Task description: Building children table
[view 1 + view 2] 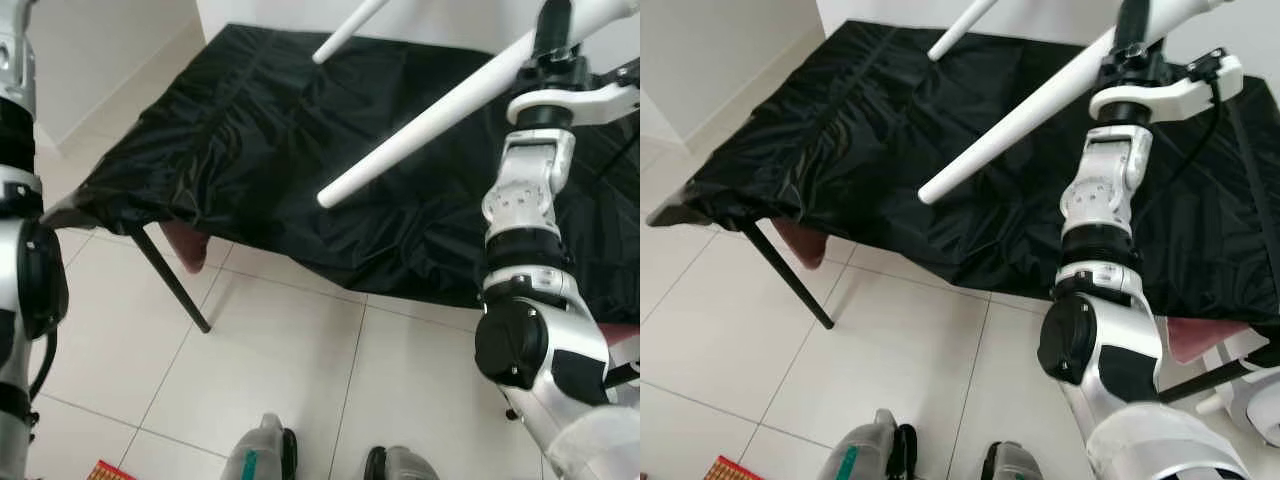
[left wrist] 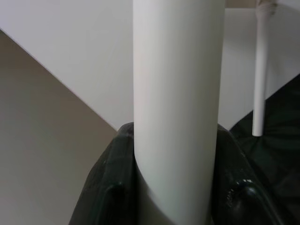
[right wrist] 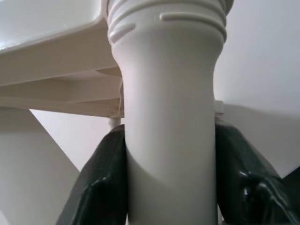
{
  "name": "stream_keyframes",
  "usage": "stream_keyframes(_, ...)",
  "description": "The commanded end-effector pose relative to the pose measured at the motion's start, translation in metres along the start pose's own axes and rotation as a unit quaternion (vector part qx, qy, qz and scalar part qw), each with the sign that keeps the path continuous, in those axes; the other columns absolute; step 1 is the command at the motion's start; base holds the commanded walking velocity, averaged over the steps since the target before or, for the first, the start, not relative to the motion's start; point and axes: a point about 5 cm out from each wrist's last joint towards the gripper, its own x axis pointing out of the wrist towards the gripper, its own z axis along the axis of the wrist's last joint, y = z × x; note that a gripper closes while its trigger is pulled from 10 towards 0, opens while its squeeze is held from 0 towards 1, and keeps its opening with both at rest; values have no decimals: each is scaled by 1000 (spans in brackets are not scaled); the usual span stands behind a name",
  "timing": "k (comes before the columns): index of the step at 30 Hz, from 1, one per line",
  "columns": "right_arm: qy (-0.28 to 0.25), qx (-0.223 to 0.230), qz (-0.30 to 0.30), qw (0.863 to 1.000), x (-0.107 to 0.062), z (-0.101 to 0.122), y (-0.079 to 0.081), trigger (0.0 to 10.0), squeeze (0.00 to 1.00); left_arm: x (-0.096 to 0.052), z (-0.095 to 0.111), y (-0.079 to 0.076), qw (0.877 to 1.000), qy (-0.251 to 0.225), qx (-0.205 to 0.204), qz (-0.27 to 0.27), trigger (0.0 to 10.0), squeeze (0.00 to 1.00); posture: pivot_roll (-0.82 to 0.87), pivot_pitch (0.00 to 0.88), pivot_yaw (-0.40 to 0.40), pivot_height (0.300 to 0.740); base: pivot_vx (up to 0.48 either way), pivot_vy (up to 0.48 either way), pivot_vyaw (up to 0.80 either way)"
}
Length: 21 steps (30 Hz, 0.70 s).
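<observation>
A long white table leg [image 1: 420, 130] slants over the black-draped work table [image 1: 230, 140], its free end toward me. My right arm reaches up to it, and the right gripper [image 3: 171, 183] is shut on this leg just below its ribbed top, where it meets the white tabletop's underside [image 3: 47, 51]. A second white leg [image 1: 345, 30] pokes in from the top. My left arm rises along the left edge; the left gripper [image 2: 176, 192] is shut on a white leg [image 2: 176, 93], with another thin leg [image 2: 260, 70] beyond it.
The black cloth hangs over a low table with a thin black leg [image 1: 170, 275]; a reddish stool [image 1: 185, 245] sits beneath it. White tiled floor lies in front, with my feet [image 1: 265, 455] at the bottom. A white wall stands behind.
</observation>
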Motion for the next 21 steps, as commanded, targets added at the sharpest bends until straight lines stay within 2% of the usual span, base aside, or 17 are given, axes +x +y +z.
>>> stream_keyframes(1,-136,-90,65,984,23,77,17,0,0,-9,-9,10,999,10,-45,19,10000,0,73,58,68,740,0,0,0)
stream_keyframes(2,-145,-111,75,980,24,87,20,0,0,-10,-11,8,998,12,-64,19,10000,0,67,61,70,740,0,0,0)
stream_keyframes(5,-150,-136,85,976,25,98,26,0,0,-12,-14,7,996,15,-87,21,10000,0,65,65,72,740,0,0,0)
stream_keyframes(8,-147,-161,97,971,27,102,31,0,0,-13,-18,6,995,21,-93,21,10000,0,61,67,73,740,0,0,0)
stream_keyframes(9,-144,-192,113,964,30,109,38,0,0,-15,-26,2,994,34,-101,21,10000,0,56,75,72,740,0,0,0)
stream_keyframes(10,-144,-192,113,964,30,109,38,0,0,-15,-26,2,994,34,-101,21,10000,0,56,75,72,740,0,0,0)
stream_keyframes(11,-132,-230,132,955,32,113,46,0,0,-17,-36,-3,992,52,-110,22,10000,0,51,80,69,740,0,0,0)
stream_keyframes(12,-132,-230,132,955,32,113,46,0,0,-17,-36,-3,992,52,-110,22,10000,0,51,80,69,740,0,0,0)
stream_keyframes(13,-113,-256,149,948,31,111,51,0,0,-20,-45,-9,991,68,-115,20,10000,0,46,87,66,740,0,0,0)
stream_keyframes(16,-66,-314,179,930,25,99,56,0,0,-27,-63,-26,980,105,-169,15,10000,0,30,104,67,740,0,0,0)
stream_keyframes(21,-49,-321,188,927,23,97,62,0,0,-33,-71,-35,973,124,-193,18,10000,0,20,112,60,740,0,0,0)
